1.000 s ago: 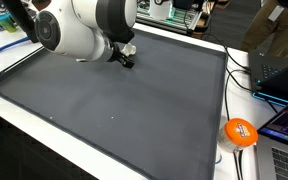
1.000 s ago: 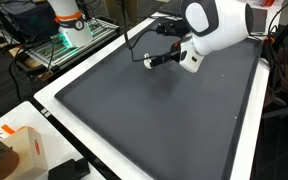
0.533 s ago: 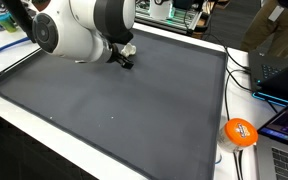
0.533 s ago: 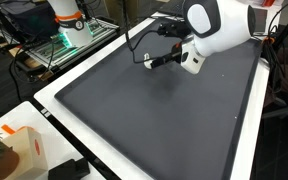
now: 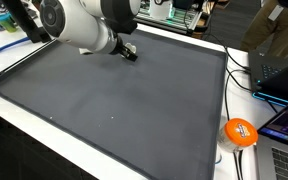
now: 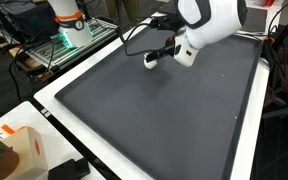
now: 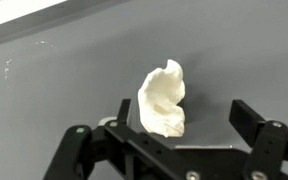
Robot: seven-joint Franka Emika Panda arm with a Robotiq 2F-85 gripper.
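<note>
A crumpled white lump (image 7: 162,100), like tissue or cloth, lies on the dark grey mat (image 7: 64,70) in the wrist view. My gripper (image 7: 187,118) stands open around it. The lump sits nearer the left finger (image 7: 124,110) than the right finger (image 7: 250,116), and I cannot tell whether it touches either one. In both exterior views the white arm hangs over the far part of the mat (image 5: 114,105) (image 6: 154,115). Its black gripper end (image 5: 128,51) (image 6: 159,56) is low over the mat, and the black jaws are in sight.
A jar with an orange lid rests on the white table border beside cables and laptops (image 5: 280,75). A person stands at the far corner (image 5: 274,25). A cardboard box (image 6: 22,150) lies by a plant, and another robot's orange-banded base (image 6: 69,14) lies beyond the mat.
The arm has shifted a little toward the far edge of the mat and risen slightly. The jaws have stayed wide open.
</note>
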